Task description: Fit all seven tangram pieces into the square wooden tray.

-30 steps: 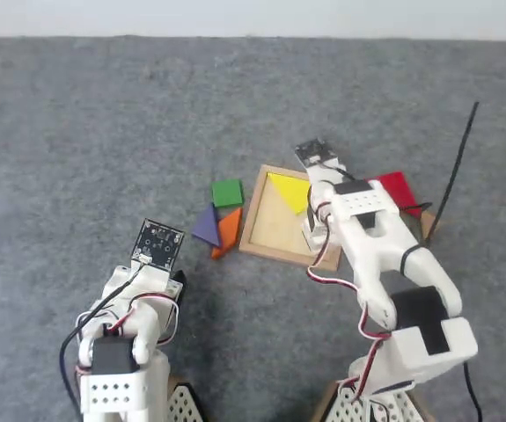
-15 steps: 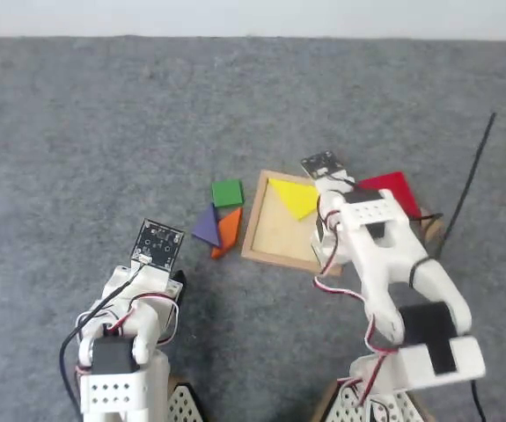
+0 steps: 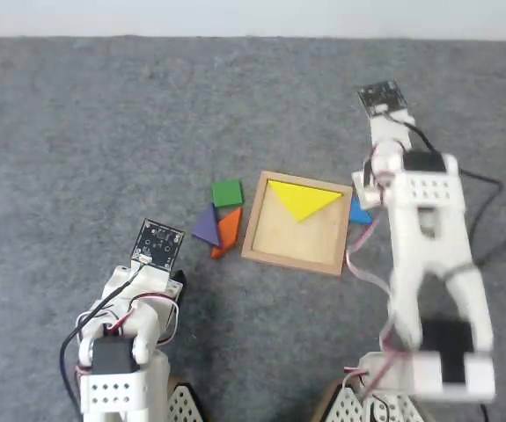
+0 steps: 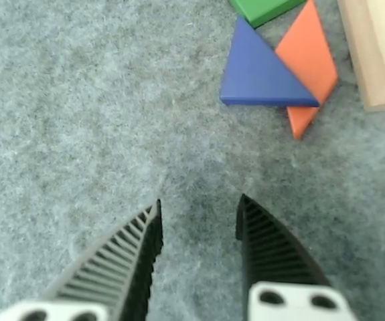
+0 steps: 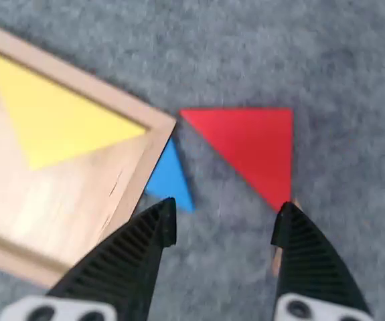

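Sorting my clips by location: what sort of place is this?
Probably a robotics test bench: left arm and right arm side by side, grey felt-like table cover, wooden tray holding a yellow triangle.

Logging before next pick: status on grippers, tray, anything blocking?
Left gripper open, empty, over carpet. Right gripper open, by red triangle and blue piece beside tray. Tray holds yellow triangle only. No obstruction seen.

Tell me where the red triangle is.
In the right wrist view, the red triangle lies just outside a corner of the tray, beside the blue piece, ahead of the right gripper.
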